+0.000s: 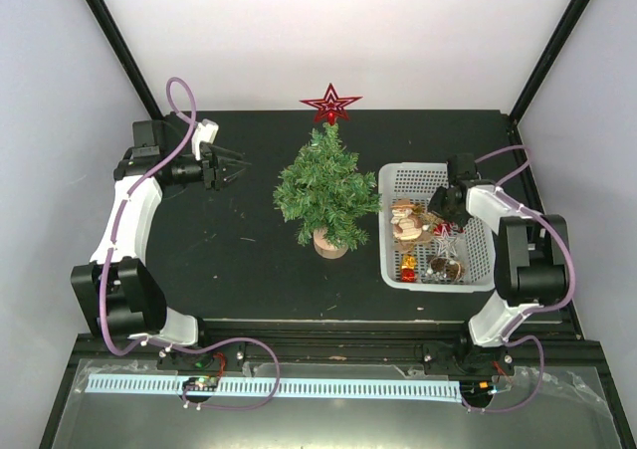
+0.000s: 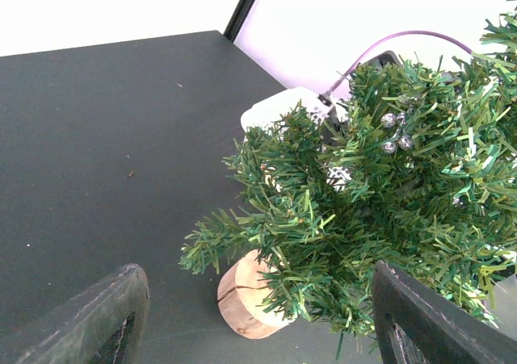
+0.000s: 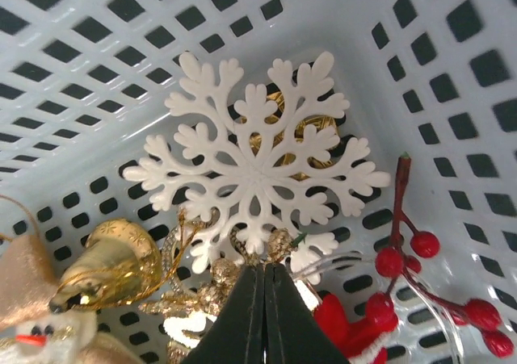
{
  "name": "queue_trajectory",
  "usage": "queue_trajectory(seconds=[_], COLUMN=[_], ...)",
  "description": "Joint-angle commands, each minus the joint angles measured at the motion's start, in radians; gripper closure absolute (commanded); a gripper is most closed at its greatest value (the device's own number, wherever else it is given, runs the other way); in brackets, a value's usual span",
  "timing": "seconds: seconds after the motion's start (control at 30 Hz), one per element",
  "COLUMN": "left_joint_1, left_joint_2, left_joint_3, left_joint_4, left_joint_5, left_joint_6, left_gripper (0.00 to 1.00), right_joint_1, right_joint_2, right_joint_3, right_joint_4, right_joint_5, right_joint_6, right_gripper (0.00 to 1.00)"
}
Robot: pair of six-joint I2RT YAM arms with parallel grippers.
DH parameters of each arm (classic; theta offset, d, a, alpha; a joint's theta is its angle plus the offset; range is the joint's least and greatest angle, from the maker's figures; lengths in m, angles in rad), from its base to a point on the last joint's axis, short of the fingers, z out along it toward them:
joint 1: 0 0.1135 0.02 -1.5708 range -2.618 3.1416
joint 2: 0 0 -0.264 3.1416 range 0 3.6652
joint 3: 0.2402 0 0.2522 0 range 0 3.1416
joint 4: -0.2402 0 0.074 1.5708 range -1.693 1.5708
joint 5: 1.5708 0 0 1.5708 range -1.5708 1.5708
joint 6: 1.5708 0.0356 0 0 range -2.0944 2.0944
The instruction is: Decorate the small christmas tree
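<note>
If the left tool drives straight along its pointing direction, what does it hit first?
The small christmas tree: its lower branches sit dead ahead of the left tool, just above the wooden base. Nothing shows in between, though the gap is hard to judge.

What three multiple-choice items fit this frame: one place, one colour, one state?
1. Where does the white basket stand?
A. on the right arm's side of the small christmas tree
B. on the left arm's side of it
C. behind it

2. The star on the treetop is:
A. gold
B. red
C. silver

3. The right tool is:
A. wide open
B. shut around the tree's trunk
C. shut, tips at the white snowflake's lower edge

Key:
1 A, the top view shows the basket beside the tree, by the right arm.
2 B, the star is plainly red.
3 C, the wrist view shows the tool closed to a point under the snowflake.
</note>
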Motion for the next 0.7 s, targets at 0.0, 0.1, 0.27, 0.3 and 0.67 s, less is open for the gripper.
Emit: queue_trajectory(seconds=[0.0,0.1,0.27,0.3,0.67], left_joint_1=[0.005,0.005,0.004,0.005,0.001], left_joint_2=[0.003,-0.001,-0.009,-0.01,-0.042], left_joint_3=[0.008,0.006,0.004,0.003,0.012], left_joint_4=[0.017,0.016,0.016,0.014,-0.029], left_joint_5=[0.032,0.029,0.028,0.028,-0.007], left_joint_6=[-0.003,-0.004,-0.004,-0.003,0.044], left_gripper=[0.24,0.24,0.24,0.24,0.24], right_joint_1=[-0.006,-0.005,-0.005,-0.004,0.182], right_joint_2=[-0.104,-0.176,-0.245,-0.258,-0.503], right_joint_3=[-0.024,-0.037,-0.043,-0.047,0.009], right_joint_4=[0.004,-0.007,-0.032,-0.031,-0.118], right_joint_5=[0.011,0.017,0.017,0.007,0.096], right_joint_6=[0.003,0.005,0.0,0.001,-0.038], right_gripper=[0.99,0.99,0.99,0.99,0.99])
